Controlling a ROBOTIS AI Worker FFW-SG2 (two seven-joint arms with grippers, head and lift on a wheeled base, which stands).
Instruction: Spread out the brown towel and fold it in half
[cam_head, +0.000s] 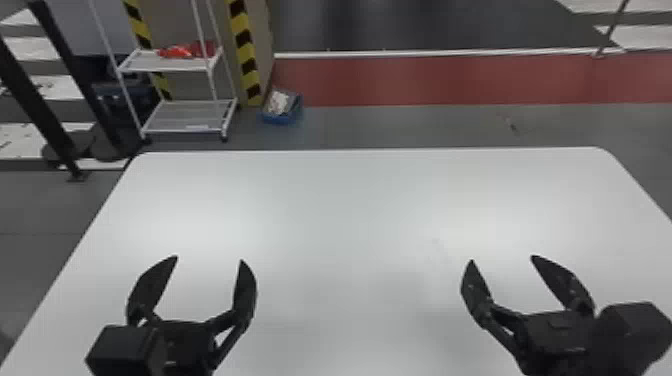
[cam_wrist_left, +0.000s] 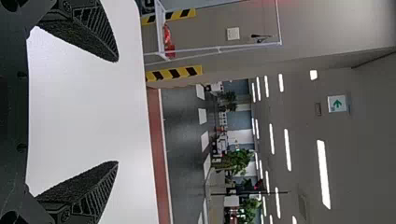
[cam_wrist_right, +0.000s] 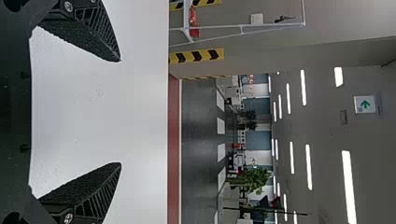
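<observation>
Left gripper (cam_head: 209, 258); right gripper (cam_head: 503, 258); both over white table (cam_head: 360, 200)

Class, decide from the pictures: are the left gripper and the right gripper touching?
Apart. The head view shows white table between the left gripper and the right gripper.

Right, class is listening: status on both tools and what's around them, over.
Left tool open, empty, above white table. Right tool likewise. Shelf rack and blue bin on floor beyond, likely not in the way.
</observation>
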